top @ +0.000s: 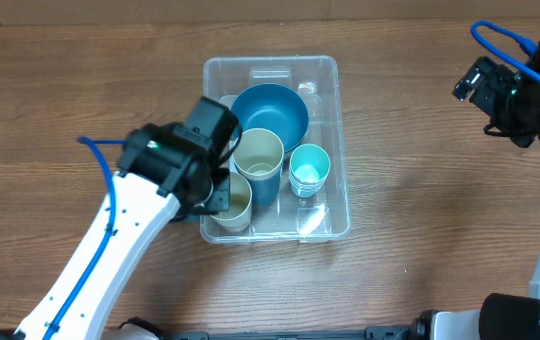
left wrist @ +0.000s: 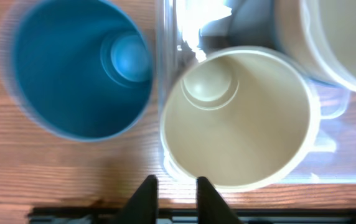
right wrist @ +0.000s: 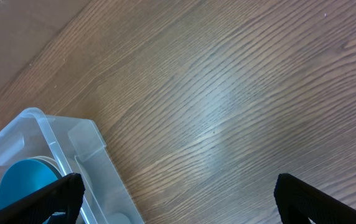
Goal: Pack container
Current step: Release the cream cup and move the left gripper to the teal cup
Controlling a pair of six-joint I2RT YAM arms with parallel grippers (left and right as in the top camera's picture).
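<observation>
The clear plastic container point(top: 338, 132) stands mid-table. It holds a blue bowl point(top: 270, 113), a cream cup point(top: 259, 153) nested in a blue cup, a small teal cup point(top: 309, 168) and a cream cup point(top: 235, 203) in its near-left corner. My left gripper point(top: 215, 189) hovers over that corner. In the left wrist view its fingers point(left wrist: 173, 186) stand a narrow gap apart with nothing between them, just short of the cream cup point(left wrist: 240, 118) and the container wall point(left wrist: 162, 68). A blue cup point(left wrist: 78, 68) stands on the wood outside that wall. My right gripper point(right wrist: 175, 193) is wide open and empty.
The right arm point(top: 511, 90) is held at the far right, away from the container, whose corner shows in the right wrist view point(right wrist: 47, 134). Bare wooden table point(top: 421, 236) surrounds the container. The left arm point(top: 109, 246) reaches in from the near left.
</observation>
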